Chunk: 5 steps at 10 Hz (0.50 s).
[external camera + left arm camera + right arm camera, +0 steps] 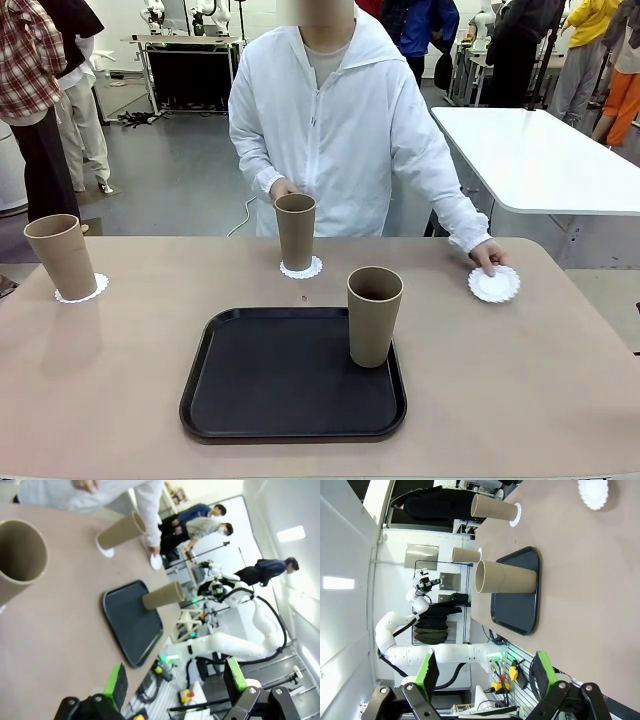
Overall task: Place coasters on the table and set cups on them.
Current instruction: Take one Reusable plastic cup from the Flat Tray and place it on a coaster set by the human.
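Observation:
On the beige table one tan cup stands on a lacy white coaster at the far left. A second cup stands on a coaster at the middle of the far side, with the person's hand just behind its rim. The third cup stands upright on the right edge of the black tray. The person's other hand rests on a bare third coaster at the far right. My left gripper and right gripper hang open, empty, off the near edge.
A white rectangular table stands behind the far right corner. The person in a white jacket leans over the far edge. Several people stand in the background. The tray takes up the near middle, with bare tabletop on both sides.

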{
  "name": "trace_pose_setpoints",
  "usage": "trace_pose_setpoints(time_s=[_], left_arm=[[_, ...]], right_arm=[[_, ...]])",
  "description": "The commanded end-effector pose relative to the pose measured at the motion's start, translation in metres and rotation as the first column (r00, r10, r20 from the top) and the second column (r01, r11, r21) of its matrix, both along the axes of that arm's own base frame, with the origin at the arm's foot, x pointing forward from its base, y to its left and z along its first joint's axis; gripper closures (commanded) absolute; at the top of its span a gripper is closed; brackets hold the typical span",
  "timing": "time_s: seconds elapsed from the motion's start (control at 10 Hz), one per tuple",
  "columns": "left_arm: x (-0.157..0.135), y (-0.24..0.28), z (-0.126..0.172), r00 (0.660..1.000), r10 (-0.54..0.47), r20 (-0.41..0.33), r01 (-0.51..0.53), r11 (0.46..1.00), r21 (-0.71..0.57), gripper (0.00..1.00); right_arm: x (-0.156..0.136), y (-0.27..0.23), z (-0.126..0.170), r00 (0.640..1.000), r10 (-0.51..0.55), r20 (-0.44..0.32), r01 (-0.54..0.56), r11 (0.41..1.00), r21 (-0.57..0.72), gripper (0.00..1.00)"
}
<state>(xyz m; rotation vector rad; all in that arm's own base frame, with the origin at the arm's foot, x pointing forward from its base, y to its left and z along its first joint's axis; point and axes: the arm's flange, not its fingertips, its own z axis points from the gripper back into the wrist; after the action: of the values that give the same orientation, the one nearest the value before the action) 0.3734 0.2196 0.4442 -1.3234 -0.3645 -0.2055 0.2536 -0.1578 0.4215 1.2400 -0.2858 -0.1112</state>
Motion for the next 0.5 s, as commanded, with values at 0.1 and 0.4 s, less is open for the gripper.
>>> trace_pose_setpoints(time_s=[0.1, 0.4], left_arm=[[-0.0013, 0.0, -0.0001, 1.0, 0.008, -0.009, -0.008, 1.0, -0.001, 0.0], [-0.0013, 0.0, -0.0001, 1.0, 0.008, -0.009, -0.008, 1.0, -0.001, 0.0]], right_arm=[[0.0002, -0.0001, 0.0012, 1.0, 0.0, 0.007, -0.001, 1.0, 0.013, 0.0], [0.0002, -0.0001, 0.0012, 1.0, 0.0, 0.007, -0.001, 1.0, 0.013, 0.0]])
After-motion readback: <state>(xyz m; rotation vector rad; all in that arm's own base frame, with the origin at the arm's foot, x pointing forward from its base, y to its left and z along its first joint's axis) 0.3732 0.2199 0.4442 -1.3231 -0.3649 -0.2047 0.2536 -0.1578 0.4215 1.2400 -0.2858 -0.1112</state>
